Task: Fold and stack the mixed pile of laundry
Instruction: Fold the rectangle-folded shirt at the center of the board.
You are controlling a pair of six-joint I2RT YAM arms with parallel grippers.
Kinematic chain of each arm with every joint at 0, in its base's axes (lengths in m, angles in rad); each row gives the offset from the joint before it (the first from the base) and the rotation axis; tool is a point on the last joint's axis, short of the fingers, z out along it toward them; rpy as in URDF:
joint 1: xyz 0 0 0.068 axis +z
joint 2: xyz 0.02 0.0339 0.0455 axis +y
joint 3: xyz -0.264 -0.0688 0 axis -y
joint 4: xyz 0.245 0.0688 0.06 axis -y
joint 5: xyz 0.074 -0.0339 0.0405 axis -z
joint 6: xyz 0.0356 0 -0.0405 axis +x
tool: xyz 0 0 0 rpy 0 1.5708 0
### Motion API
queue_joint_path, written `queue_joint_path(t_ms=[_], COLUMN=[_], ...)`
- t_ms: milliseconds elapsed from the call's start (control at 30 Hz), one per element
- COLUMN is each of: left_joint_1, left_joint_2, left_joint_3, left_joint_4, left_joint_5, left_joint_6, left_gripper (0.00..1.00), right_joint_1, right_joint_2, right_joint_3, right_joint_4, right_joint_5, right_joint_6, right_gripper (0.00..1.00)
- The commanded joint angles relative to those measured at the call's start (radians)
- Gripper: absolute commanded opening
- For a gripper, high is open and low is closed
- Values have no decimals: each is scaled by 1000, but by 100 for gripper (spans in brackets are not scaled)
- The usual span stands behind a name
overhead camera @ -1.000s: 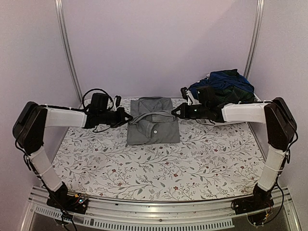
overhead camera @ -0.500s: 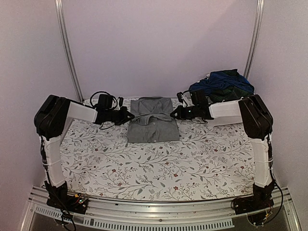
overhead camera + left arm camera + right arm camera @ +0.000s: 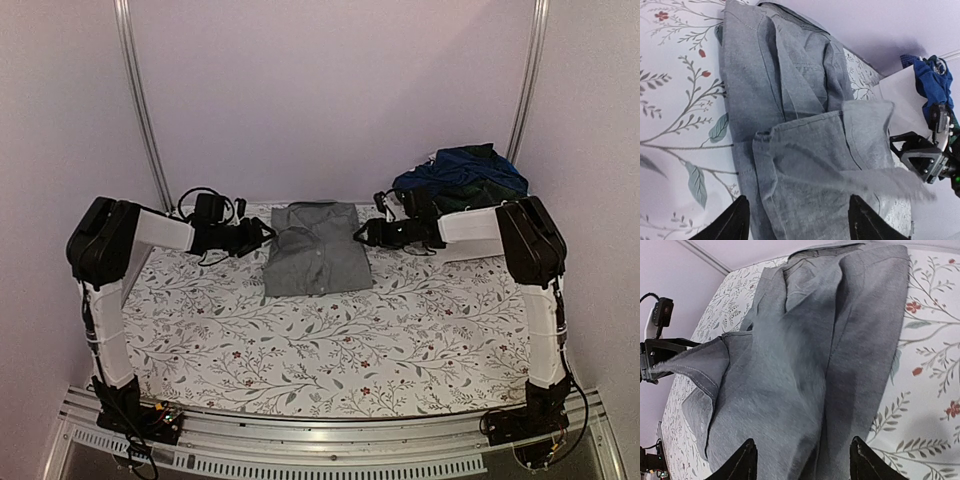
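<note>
The left jaws and the right jaws both stand wide with nothing gripped. The grey shirt [image 3: 318, 250] lies folded flat between them, straight ahead of each, one long edge just beside each set. Its long axis runs across the line joining the jaws, so neither arm is nearer, and its top flap looks blurred and unsettled in the left wrist view. The flower-printed counter [image 3: 330, 340] under it gives flat room. Beyond the right jaws, the navy and green garments [image 3: 462, 178] sit heaped, apart from the shirt.
</note>
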Motion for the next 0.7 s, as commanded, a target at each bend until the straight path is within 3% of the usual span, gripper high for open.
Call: queue_joint_path(t_ms=[0,133,267,667], left_joint_1=[20,18,-1,-74], left_joint_2=[-163,-224,-232,-203], left_joint_3=[-110,-241,-327,-351], left_joint_4=[-2,43,96,138], left_joint_5=[3,43,85,113], left_joint_6=[33,32,27,25], left_gripper=[68,68,68,62], right_joint_1=[-31,-34,-31,-3], right_joint_2=[-174,-266,-255,-148], right_joint_3=[-126,-240,-308,-296], right_joint_4=[-6,10,55,70], right_joint_5=[-9,-86,-189,-229], right_joint_6=[0,3,39,97], right_gripper=[64,63,59,60])
